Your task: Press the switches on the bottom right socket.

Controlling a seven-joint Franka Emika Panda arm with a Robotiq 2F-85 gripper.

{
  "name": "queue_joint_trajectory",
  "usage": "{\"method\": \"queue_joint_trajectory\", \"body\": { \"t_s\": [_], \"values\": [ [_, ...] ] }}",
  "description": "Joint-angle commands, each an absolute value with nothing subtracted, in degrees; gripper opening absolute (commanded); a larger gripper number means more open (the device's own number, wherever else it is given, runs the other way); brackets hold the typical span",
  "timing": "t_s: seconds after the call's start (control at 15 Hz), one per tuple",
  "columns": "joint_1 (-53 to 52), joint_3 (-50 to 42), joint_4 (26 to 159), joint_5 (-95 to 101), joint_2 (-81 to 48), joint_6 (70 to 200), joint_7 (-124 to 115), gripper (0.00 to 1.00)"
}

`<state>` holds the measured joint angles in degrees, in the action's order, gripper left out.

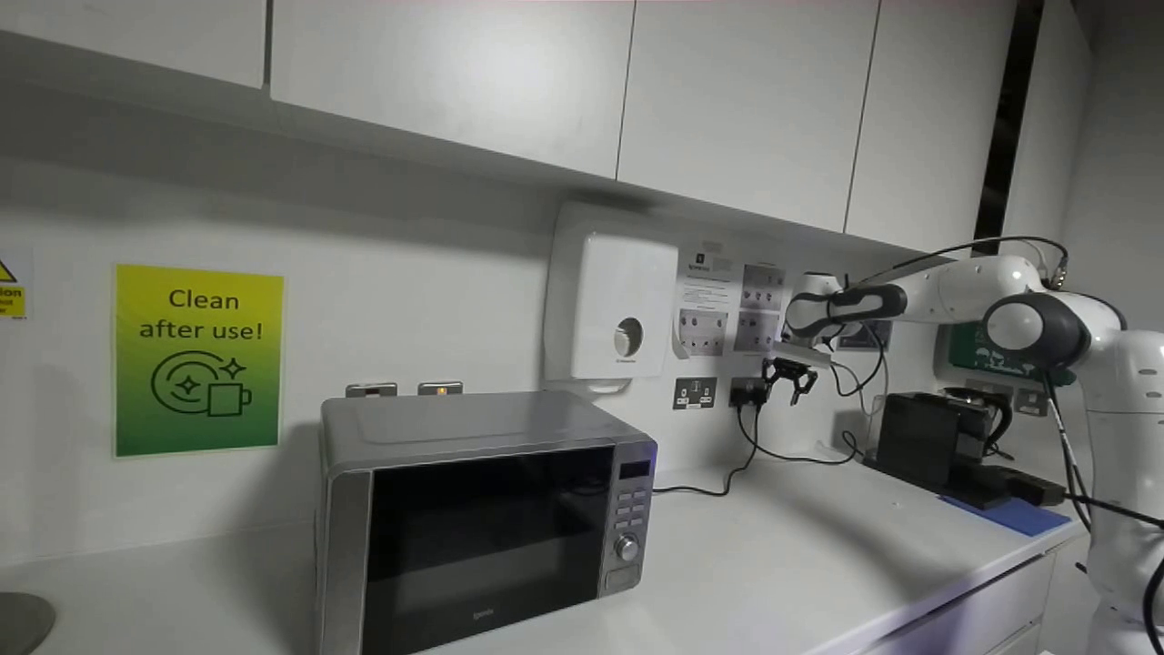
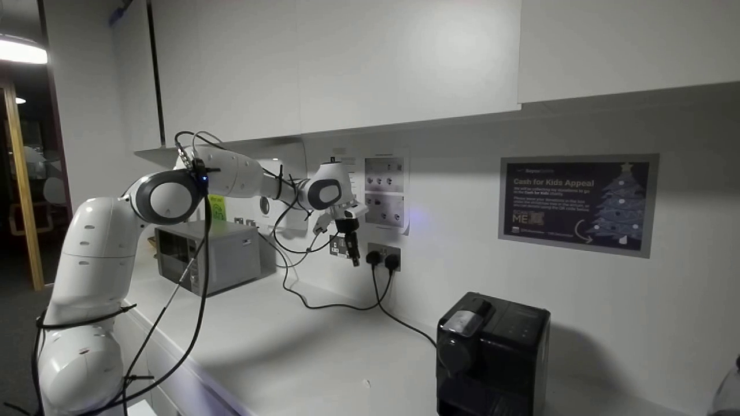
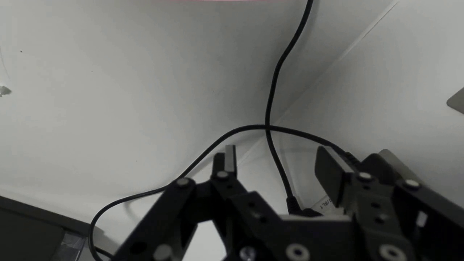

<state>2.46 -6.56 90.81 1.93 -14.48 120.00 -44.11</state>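
The bottom right socket (image 2: 384, 248) is a small grey plate on the wall with two black plugs (image 2: 392, 262) and their cords in it. Its switches are too small and dark to make out. In an exterior view my gripper (image 1: 784, 389) overlaps the space just right of those plugs, pointing down. Elsewhere the gripper (image 2: 354, 259) hangs to the left of the plate, apart from it in the picture. In the wrist view the gripper (image 3: 277, 150) is open, with cords and part of a black plug visible beyond the gap. The right finger (image 3: 330, 177) partly covers a plug (image 3: 378, 165) and the plate behind it.
A second socket plate (image 1: 695, 393) is on the wall beside it, towards the microwave (image 2: 211, 254). A coffee machine (image 2: 494, 352) stands on the counter (image 2: 324, 358). Black cords (image 3: 275, 76) trail over the counter below the gripper. Cupboards (image 1: 746, 109) overhang the arm.
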Motion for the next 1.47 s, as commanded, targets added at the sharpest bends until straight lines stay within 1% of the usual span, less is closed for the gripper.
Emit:
{"method": "queue_joint_trajectory", "body": {
  "t_s": [0.0,0.2,0.27,0.53,1.0,1.4],
  "values": [
    [3.38,-7.1,86.99,-1.42,-16.64,120.43,-45.55,0.33],
    [4.07,-7.39,85.51,-4.68,-17.7,120.88,-47.03,0.1],
    [4.22,-7.54,85.14,-5.57,-18.05,120.94,-47.55,0.01],
    [4.81,-7.97,83.58,-8.11,-19.42,122.06,-50.44,0.0],
    [4.95,-8.21,83.31,-9.03,-20.8,129.17,-55.49,0.0],
    [4.91,-8.14,84.15,-9.36,-21.33,132.75,-58.61,0.0]
  ]
}}
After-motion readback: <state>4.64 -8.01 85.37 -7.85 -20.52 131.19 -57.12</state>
